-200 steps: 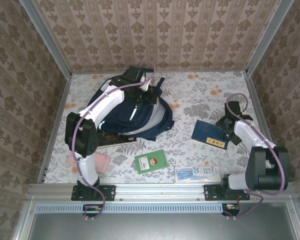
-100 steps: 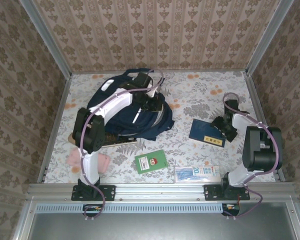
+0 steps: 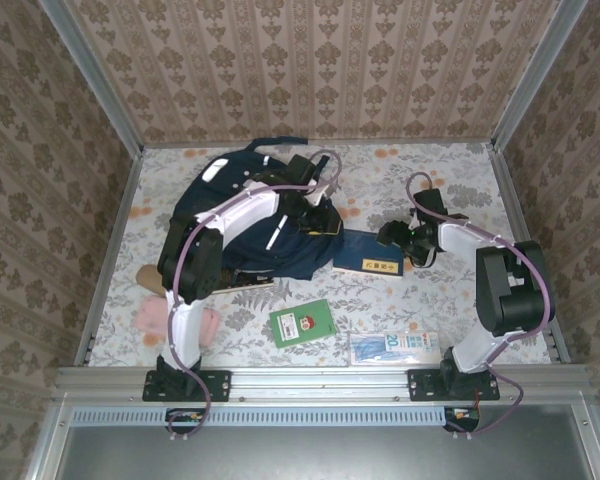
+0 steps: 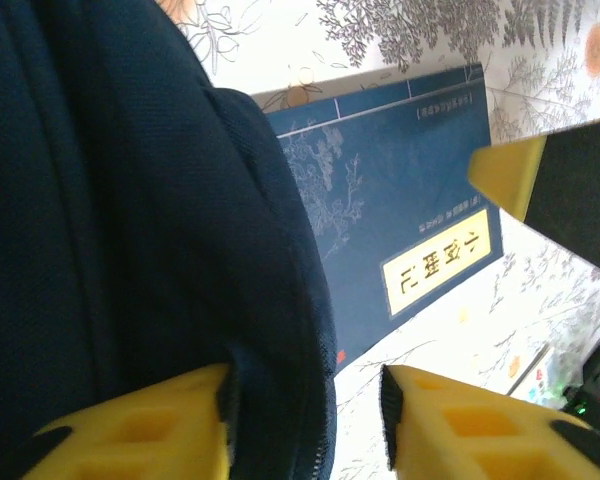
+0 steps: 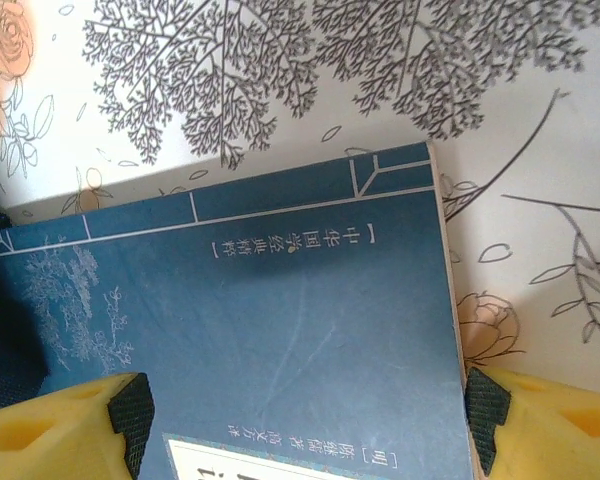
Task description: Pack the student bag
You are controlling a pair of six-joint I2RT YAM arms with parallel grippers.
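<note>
The student bag (image 3: pixel 242 212), navy with white stripes, lies at the back left of the table. My left gripper (image 3: pixel 318 214) is at the bag's right edge. In the left wrist view the gripper (image 4: pixel 305 420) is open, with the bag's dark hem (image 4: pixel 280 330) against one pad and a gap to the other. A blue book (image 3: pixel 372 255) with a yellow label lies flat just right of the bag. My right gripper (image 3: pixel 398 238) stands open over the book (image 5: pixel 280 320): one finger is above the cover, the other at its outer edge.
A green booklet (image 3: pixel 302 323) and a clear packet with blue print (image 3: pixel 395 348) lie near the front edge. A pink item (image 3: pixel 185 322) and a tan piece (image 3: pixel 148 276) sit at the front left. Patterned walls close in the table.
The blue book has slid left to the bag's side, with my right gripper moving along with it. My left gripper has moved right along the bag to its right edge.
</note>
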